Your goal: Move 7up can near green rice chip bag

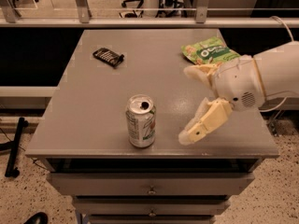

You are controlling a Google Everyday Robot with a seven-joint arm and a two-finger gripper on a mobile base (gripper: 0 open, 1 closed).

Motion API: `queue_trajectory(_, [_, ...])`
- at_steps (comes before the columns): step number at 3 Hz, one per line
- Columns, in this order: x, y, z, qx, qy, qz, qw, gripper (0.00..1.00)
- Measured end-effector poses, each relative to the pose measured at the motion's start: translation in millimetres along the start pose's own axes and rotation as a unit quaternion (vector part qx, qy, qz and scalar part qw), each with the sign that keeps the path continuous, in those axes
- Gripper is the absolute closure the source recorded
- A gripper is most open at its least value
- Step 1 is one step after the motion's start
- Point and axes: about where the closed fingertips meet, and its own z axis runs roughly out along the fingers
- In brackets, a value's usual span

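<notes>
The 7up can [141,121] stands upright near the front edge of the grey table [93,101], silver and white with green markings and an opened top. The green rice chip bag [209,52] lies at the table's far right, partly hidden behind my arm. My gripper [187,104] hovers over the table's right side, to the right of the can and in front of the bag. Its two cream fingers [205,122] are spread wide and point left toward the can. It holds nothing and stands apart from the can.
A small flat dark object [108,56] lies at the far left of the table. Drawers [149,188] sit below the front edge. A railing [140,13] runs behind the table. A cable [280,24] hangs at the right.
</notes>
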Motion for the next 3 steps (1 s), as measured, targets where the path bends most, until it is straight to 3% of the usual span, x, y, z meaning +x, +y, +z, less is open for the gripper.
queue_trajectory(1, [2.6, 15.4, 28.6, -0.022, -0.058, 0.012, 0.9980, 0.00])
queue_trajectory(3, [7.1, 23.2, 66.7, -0.034, -0.116, 0.027, 0.9923, 0.03])
